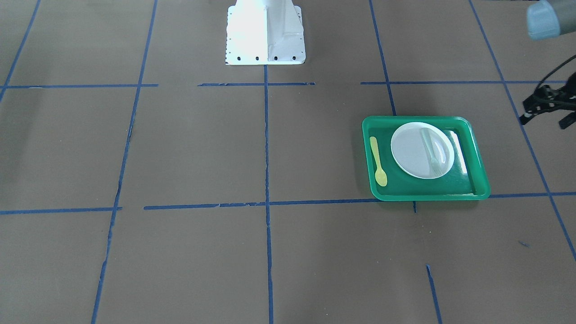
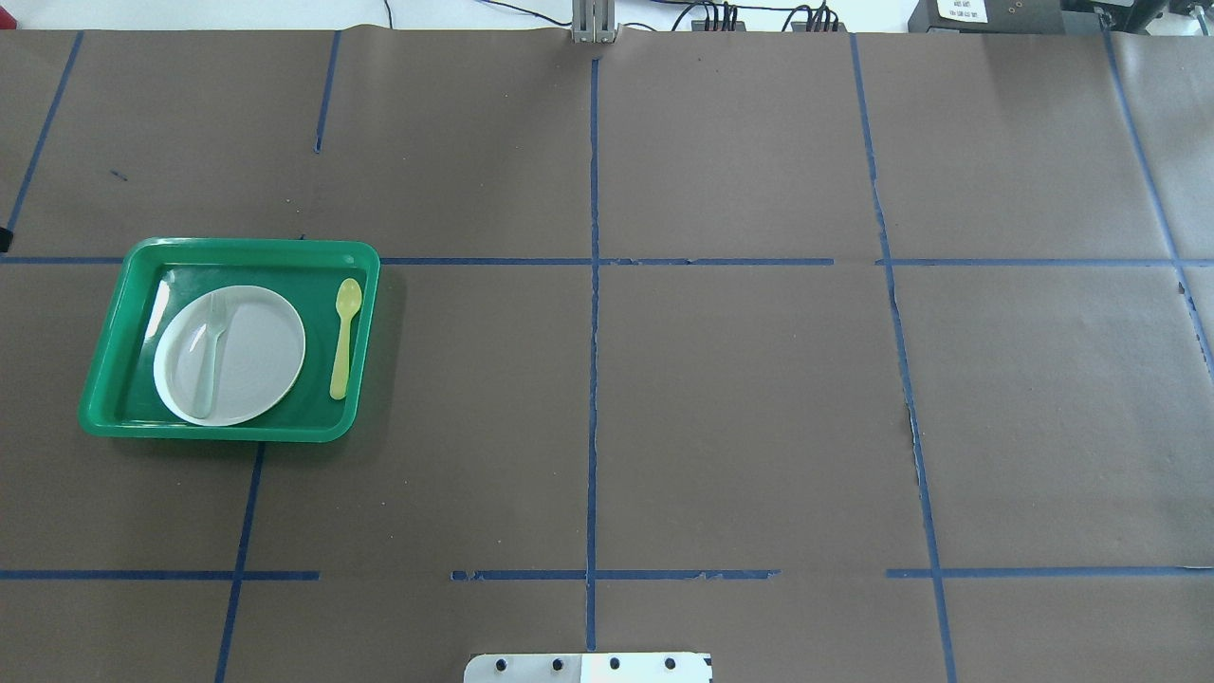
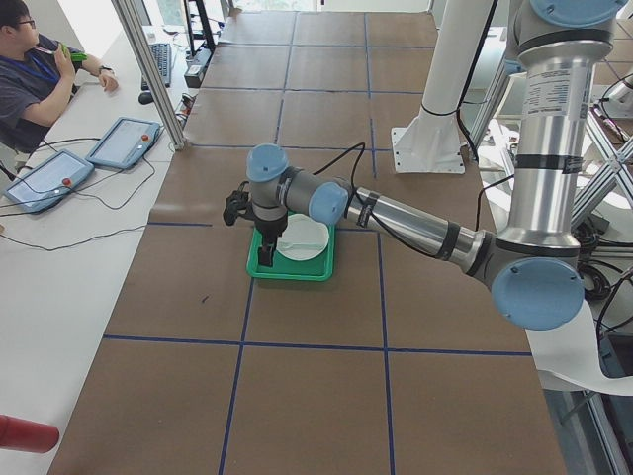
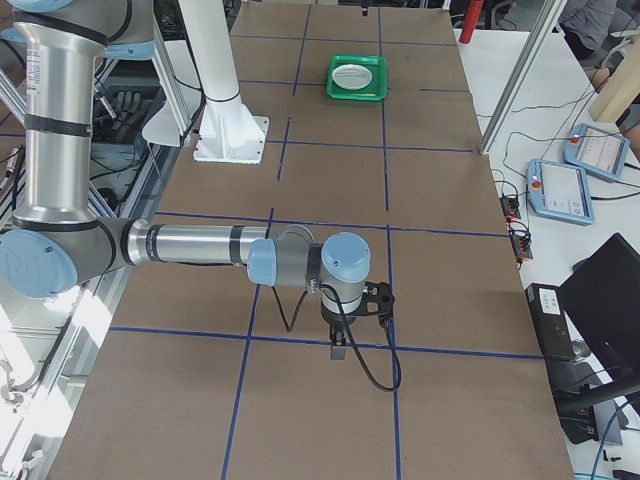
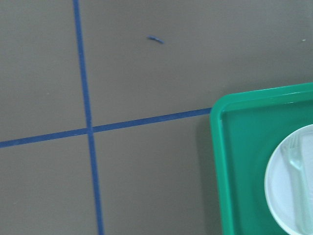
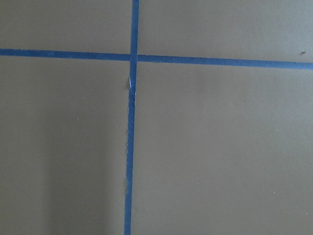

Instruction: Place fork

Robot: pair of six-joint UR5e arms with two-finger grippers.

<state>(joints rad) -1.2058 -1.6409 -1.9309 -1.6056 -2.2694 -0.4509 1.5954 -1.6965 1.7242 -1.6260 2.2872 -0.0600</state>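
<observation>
The pale translucent fork (image 1: 432, 150) lies lengthwise on the white plate (image 1: 411, 155), toward the plate's outer side, inside the green tray (image 1: 423, 195). It also shows in the overhead view (image 2: 209, 356) and at the edge of the left wrist view (image 5: 296, 171). My left gripper (image 1: 544, 120) hangs beside the tray's outer end, apart from it and empty; its two fingers stand apart. My right gripper (image 4: 338, 345) shows only in the exterior right view, far from the tray over bare table; I cannot tell whether it is open or shut.
A yellow plastic spoon (image 1: 378, 162) lies in the tray beside the plate, on the side toward the table's middle. The white robot base (image 1: 265, 31) stands at the table's robot-side edge. Blue tape lines cross the brown table. An operator sits beyond the tray's end.
</observation>
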